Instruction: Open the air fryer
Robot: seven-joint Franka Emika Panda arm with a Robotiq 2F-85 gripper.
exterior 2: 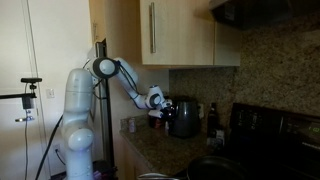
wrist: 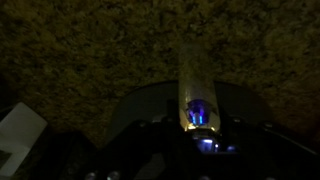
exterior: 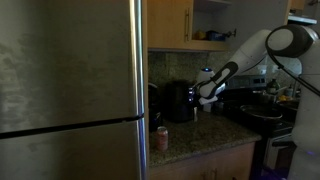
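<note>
The end effector (exterior: 206,96) was held just beside the air fryer (exterior: 180,102), which was set on the counter (exterior: 212,136). How far the end effector was opened could not be told.

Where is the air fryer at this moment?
In both exterior views the air fryer sits on the counter under the wall cabinets, gripper close beside it.

- Tall stainless steel fridge (exterior: 70,90) walls one side of the black boxy air fryer (exterior: 180,102).
- Small red-and-white can (exterior: 161,137) stands near it on the speckled granite surface (exterior: 212,136).
- Open air above, under wooden cabinets (exterior: 170,22).
</note>
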